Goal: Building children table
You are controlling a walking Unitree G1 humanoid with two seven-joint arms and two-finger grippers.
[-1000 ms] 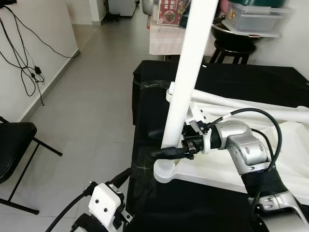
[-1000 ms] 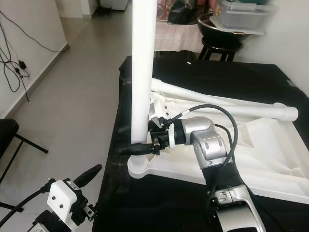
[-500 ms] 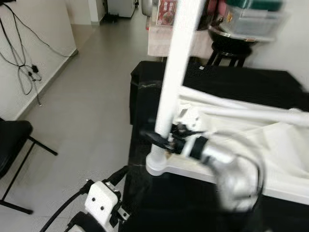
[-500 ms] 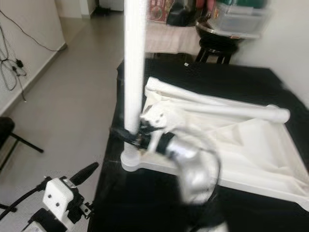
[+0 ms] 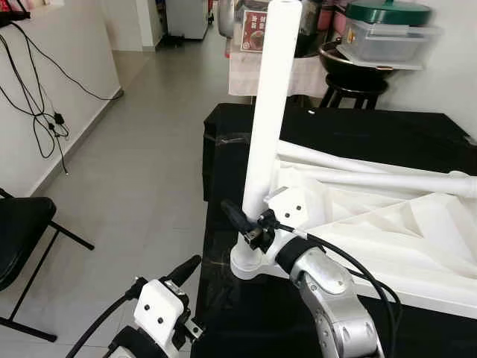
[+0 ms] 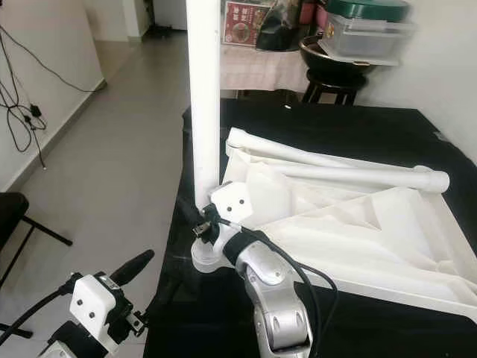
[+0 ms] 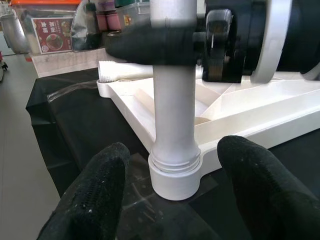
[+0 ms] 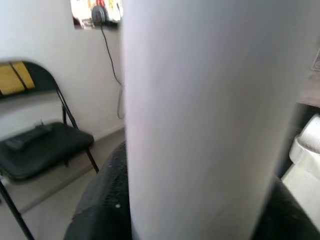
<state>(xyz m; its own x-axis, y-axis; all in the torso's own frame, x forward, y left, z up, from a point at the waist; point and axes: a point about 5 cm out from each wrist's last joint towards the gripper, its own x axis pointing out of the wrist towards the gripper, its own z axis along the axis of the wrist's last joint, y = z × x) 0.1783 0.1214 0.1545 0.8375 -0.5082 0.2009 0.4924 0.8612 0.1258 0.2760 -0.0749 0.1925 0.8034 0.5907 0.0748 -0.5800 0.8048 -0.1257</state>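
A black-draped bench (image 5: 350, 127) fills the right half of the left eye view. On it lies the white children's table top (image 5: 387, 231), upside down, its ribbed underside showing. One white leg (image 5: 267, 127) stands upright in the corner socket (image 5: 250, 262) at the top's near-left corner, close to the bench's left edge. Two more loose legs (image 5: 387, 179) lie across the far side of the top, running toward the right edge of the frame.

The right claw (image 5: 250, 227), in the lower centre, pinches the upright leg low down, just above the socket, one black finger on either side. In the right wrist view the leg's white shaft (image 8: 200, 120) is so close that it blurs.

The left claw (image 7: 170, 200) sits low at the bottom left of the eye view, off the bench's near-left corner. Its wrist view shows the two fingers (image 7: 95, 195) spread wide, with the socket between them but untouched.

To the left, grey tiled floor (image 5: 127, 171) runs open toward the upper left. A black folding chair (image 5: 22, 239) is cut off at the left edge, and cables (image 5: 41, 97) hang on the white wall. Behind the bench, at the top right, stands a black stool (image 5: 358, 74) with a clear lidded container (image 5: 387, 30), slightly blurred.
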